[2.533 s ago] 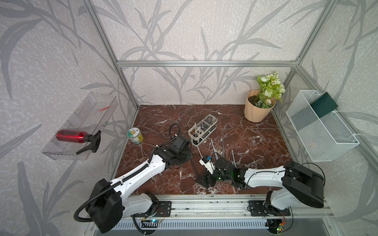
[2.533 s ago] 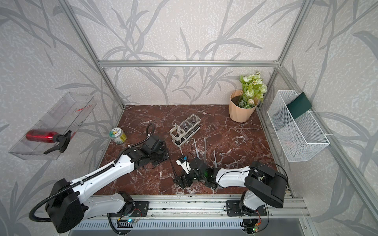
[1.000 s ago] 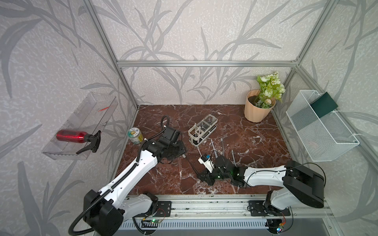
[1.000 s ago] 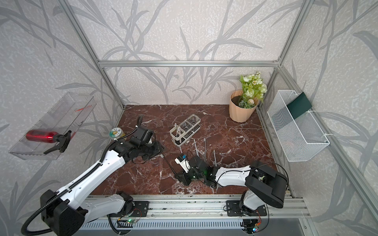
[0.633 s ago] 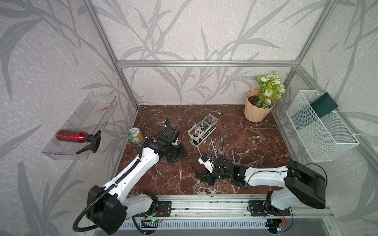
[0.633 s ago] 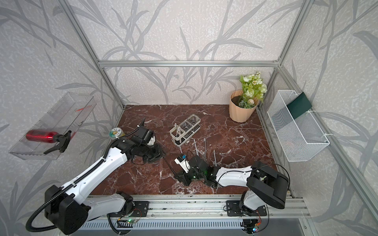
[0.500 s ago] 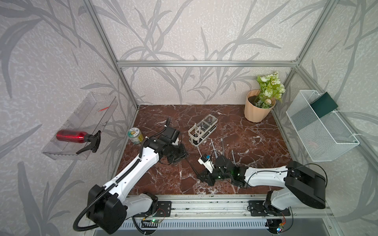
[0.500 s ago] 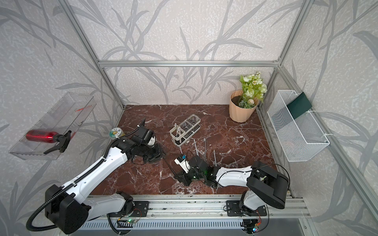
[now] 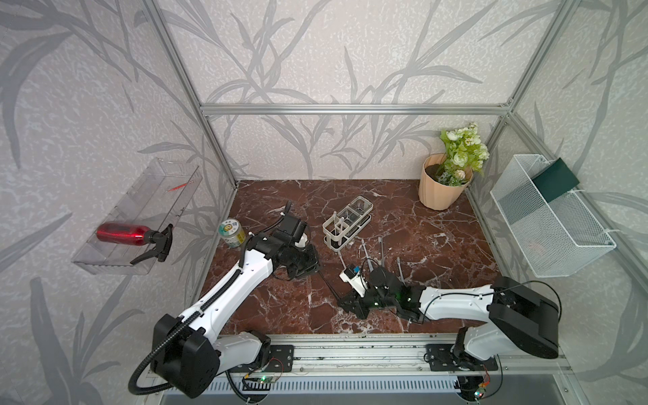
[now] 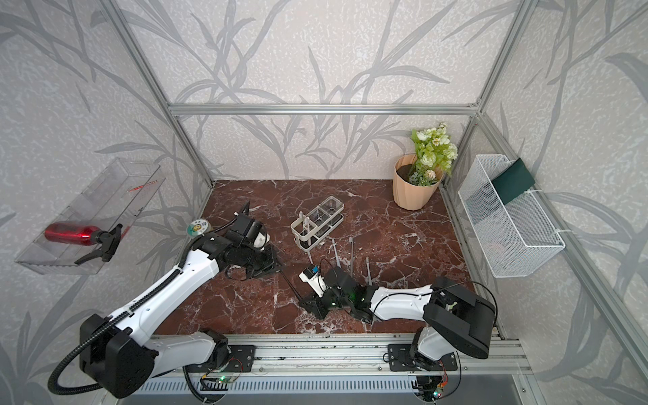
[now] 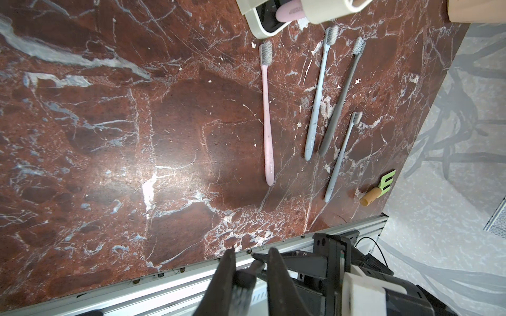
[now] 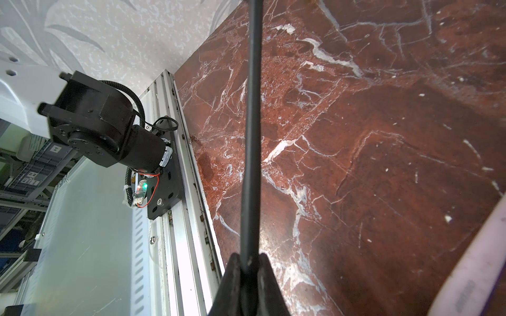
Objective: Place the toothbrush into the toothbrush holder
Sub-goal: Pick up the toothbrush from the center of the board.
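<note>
A black toothbrush (image 9: 329, 287) hangs slanted above the marble between my two grippers. My right gripper (image 9: 347, 304) (image 12: 247, 260) is shut on the end of its handle. My left gripper (image 9: 312, 270) (image 11: 253, 254) has its fingers drawn in round the bristle head (image 11: 242, 281), which lies against one finger. The toothbrush holder (image 9: 329, 229), with a white frame and clear compartments, stands mid-table beyond both grippers (image 10: 298, 231), with a white toothbrush (image 9: 337, 224) upright in it. Its base tray (image 11: 260, 30) shows in the left wrist view.
On the marble lie a pink toothbrush (image 11: 267, 109), several grey ones (image 11: 315, 109) and a small green fork with a wooden handle (image 11: 376, 188). A can (image 9: 231, 233) stands far left and a flower pot (image 9: 440, 189) back right. A mesh basket (image 9: 547, 217) hangs on the right wall, and a shelf holds a spray bottle (image 9: 122, 233).
My left gripper has settled at the brush head and its jaws have narrowed round it. The right arm holds the toothbrush in the same place.
</note>
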{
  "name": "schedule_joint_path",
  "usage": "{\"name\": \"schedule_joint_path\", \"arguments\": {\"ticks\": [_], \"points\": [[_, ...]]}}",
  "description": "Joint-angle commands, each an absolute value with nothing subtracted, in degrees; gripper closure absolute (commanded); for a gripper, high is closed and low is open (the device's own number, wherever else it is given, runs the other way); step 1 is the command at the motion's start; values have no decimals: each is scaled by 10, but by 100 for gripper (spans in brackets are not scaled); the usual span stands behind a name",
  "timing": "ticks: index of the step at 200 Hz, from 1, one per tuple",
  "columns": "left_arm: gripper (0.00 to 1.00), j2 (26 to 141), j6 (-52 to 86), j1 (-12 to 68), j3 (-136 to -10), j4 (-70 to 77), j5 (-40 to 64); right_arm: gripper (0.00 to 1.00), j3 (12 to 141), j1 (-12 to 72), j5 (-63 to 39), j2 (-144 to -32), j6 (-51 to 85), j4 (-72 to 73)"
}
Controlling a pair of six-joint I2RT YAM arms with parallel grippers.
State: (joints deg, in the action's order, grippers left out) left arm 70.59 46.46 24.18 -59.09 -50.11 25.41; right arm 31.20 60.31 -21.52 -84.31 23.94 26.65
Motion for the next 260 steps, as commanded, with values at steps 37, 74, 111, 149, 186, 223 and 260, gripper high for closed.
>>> {"name": "schedule_joint_path", "arguments": {"ticks": [37, 74, 111, 149, 186, 223, 260], "points": [[91, 709, 470, 237, -578, -483, 271, 100, 307, 606, -221, -825, 231, 265], [100, 706, 470, 236, -581, -483, 269, 100, 305, 606, -214, -818, 230, 262], [100, 707, 449, 233, -616, -515, 236, 67, 292, 606, -182, -787, 225, 255], [100, 714, 414, 235, -708, -559, 164, 40, 260, 605, -105, -711, 214, 245], [100, 733, 395, 240, -811, -562, 111, 21, 215, 603, -3, -618, 213, 239], [100, 794, 359, 262, -930, -581, 53, 11, 192, 597, 50, -566, 221, 221], [100, 867, 321, 293, -1060, -607, -10, 8, 190, 593, 47, -561, 226, 220]]}}
